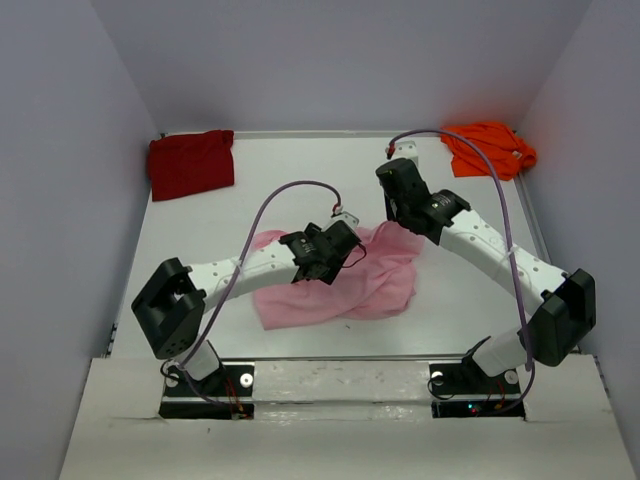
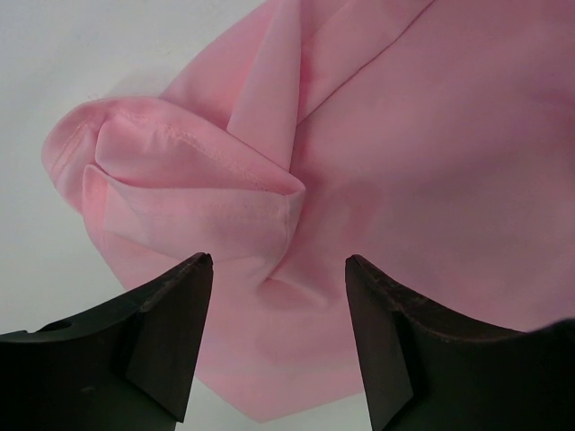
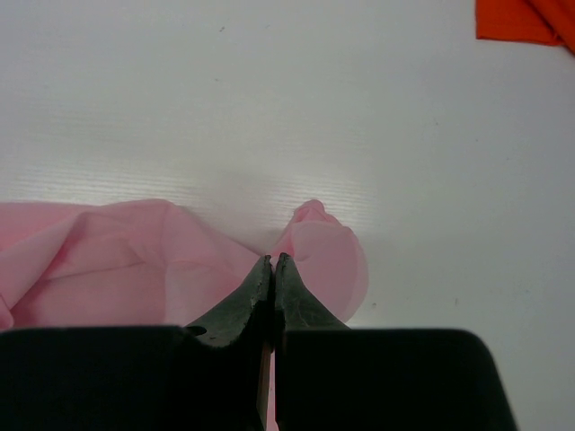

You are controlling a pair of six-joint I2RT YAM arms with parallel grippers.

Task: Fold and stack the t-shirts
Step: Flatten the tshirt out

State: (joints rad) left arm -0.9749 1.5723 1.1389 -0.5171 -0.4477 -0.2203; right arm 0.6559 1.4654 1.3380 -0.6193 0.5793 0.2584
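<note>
Mid-frame, the left end effector (image 2: 278, 260) is spread above the pink shirt (image 1: 375, 285). The right end effector (image 3: 272, 262) pinches its edge. The red shirt (image 1: 190, 163) lies upper left, the orange shirt (image 1: 490, 148) upper right.

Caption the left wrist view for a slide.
Open left gripper poised over a bunched fold of the pink t-shirt on the white table.

- The black two-finger right hand (image 3: 272, 262) pinches a raised fold of the light pink soft cloth t-shirt (image 3: 117, 260).
- A corner of the bright orange cloth t-shirt (image 3: 526, 20) lies well apart on the smooth white desk (image 3: 269, 108).
</note>
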